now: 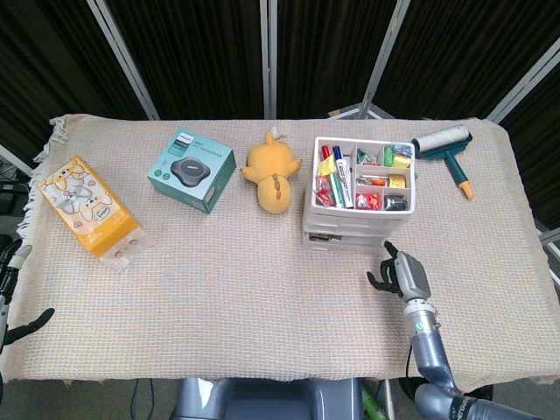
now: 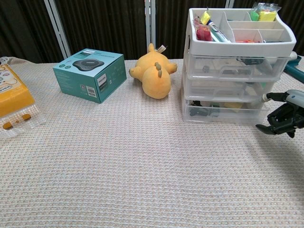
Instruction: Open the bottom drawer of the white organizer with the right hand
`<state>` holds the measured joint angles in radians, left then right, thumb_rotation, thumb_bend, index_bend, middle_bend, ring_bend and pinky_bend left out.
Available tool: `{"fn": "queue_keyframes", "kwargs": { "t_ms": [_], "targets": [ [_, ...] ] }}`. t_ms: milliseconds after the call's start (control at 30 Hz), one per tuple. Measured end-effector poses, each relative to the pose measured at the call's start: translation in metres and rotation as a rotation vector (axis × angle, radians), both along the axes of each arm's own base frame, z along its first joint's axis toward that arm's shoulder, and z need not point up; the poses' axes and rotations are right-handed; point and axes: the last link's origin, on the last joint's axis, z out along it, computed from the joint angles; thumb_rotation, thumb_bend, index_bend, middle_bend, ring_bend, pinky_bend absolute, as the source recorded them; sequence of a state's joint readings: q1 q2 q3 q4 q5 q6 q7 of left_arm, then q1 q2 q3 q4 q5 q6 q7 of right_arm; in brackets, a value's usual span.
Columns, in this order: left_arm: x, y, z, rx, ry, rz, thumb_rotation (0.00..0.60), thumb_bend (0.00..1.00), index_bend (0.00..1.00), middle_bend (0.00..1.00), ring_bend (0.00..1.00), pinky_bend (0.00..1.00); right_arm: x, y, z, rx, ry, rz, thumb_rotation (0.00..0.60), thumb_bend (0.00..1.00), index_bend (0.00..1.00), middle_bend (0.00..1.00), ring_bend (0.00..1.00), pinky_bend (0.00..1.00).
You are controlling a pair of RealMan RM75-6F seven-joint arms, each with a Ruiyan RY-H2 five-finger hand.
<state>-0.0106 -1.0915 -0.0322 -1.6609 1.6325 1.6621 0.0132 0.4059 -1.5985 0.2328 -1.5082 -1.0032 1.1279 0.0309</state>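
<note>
White organizer (image 1: 359, 203) with its bottom drawer (image 2: 223, 114) slightly open, standing right of table centre. The right hand (image 1: 401, 273), at the organizer's 5 o'clock and just off its front corner, holds nothing, its fingers (image 2: 266, 128) curled inward; nothing lies between hand and drawer. A yellow plush toy (image 1: 271, 171) lies at the organizer's 9 o'clock, a teal box (image 1: 192, 171) beyond it, a yellow packet (image 1: 86, 206) near the table's left edge, and a lint roller (image 1: 446, 147) at 2 o'clock. The left hand (image 1: 19, 293) shows only partly at the left edge; it is open and holds nothing.
</note>
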Motion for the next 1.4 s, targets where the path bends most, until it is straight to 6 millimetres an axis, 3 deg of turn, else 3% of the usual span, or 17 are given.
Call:
{"fn": "queue_keyframes", "kwargs": {
  "t_ms": [500,600,833,900,1400],
  "targets": [
    [-0.001,0.001,0.000,-0.003,0.002,0.004,0.600,0.15,0.00,0.00,0.00,0.00,0.003,-0.005,-0.014,0.026,-0.016,-0.015,0.600,0.30,0.31,0.87,0.88,0.74],
    [-0.001,0.001,-0.001,-0.005,0.004,0.004,0.600,0.15,0.00,0.00,0.00,0.00,0.004,-0.005,-0.016,0.028,-0.032,-0.019,0.600,0.32,0.37,0.88,0.88,0.74],
    [-0.001,0.002,-0.001,-0.005,0.003,0.006,0.600,0.14,0.00,0.00,0.00,0.00,0.004,-0.005,-0.016,0.021,-0.040,-0.019,0.600,0.37,0.66,0.88,0.89,0.74],
    [-0.001,0.002,-0.001,-0.008,0.006,0.004,0.600,0.15,0.00,0.00,0.00,0.00,0.004,-0.003,-0.014,0.023,-0.048,-0.017,0.600,0.37,0.68,0.88,0.89,0.74],
    [0.000,0.001,-0.002,-0.009,0.007,0.001,0.600,0.15,0.00,0.00,0.00,0.00,0.002,0.020,-0.013,0.076,-0.079,-0.015,0.600,0.37,0.68,0.88,0.89,0.74]
  ]
}}
